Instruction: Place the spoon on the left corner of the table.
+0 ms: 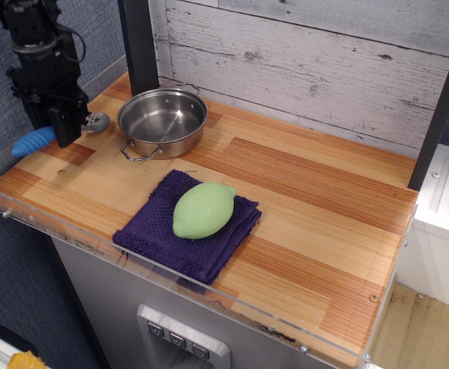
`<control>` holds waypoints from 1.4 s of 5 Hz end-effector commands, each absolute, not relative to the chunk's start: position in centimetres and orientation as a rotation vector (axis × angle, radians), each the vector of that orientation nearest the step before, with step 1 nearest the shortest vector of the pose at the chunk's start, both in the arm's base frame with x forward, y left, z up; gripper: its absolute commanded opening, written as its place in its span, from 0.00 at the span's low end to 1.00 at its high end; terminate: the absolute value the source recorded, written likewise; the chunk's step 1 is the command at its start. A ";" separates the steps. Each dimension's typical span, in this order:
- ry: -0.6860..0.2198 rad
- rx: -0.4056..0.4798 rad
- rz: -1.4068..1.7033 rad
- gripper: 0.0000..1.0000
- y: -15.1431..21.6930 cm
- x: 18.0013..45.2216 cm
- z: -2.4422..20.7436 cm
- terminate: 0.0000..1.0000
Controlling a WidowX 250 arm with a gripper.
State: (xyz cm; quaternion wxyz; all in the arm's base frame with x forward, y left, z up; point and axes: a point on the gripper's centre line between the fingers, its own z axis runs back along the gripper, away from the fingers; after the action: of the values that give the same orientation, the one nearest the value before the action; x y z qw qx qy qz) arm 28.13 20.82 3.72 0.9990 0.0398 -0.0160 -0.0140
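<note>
The spoon has a thick blue handle [34, 141] sticking out to the left and a small silver bowl [98, 121] to the right. My black gripper [64, 129] is shut on the spoon's middle, low over the back left part of the wooden table [301, 207], just left of the steel pot [161, 118]. The spoon lies nearly level, at or just above the planks. The handle end reaches past the table's left edge.
A green lemon-shaped object [202, 208] lies on a folded purple cloth [171, 238] near the front middle. A dark post [138, 42] stands behind the pot. A clear acrylic rim [94, 244] runs along the front edge.
</note>
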 end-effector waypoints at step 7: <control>-0.202 0.103 -0.062 1.00 16.7 25.2 14.5 0.00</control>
State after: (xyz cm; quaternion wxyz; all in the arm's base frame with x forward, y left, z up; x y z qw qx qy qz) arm 25.65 16.31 12.64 0.9959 0.0323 -0.0814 -0.0244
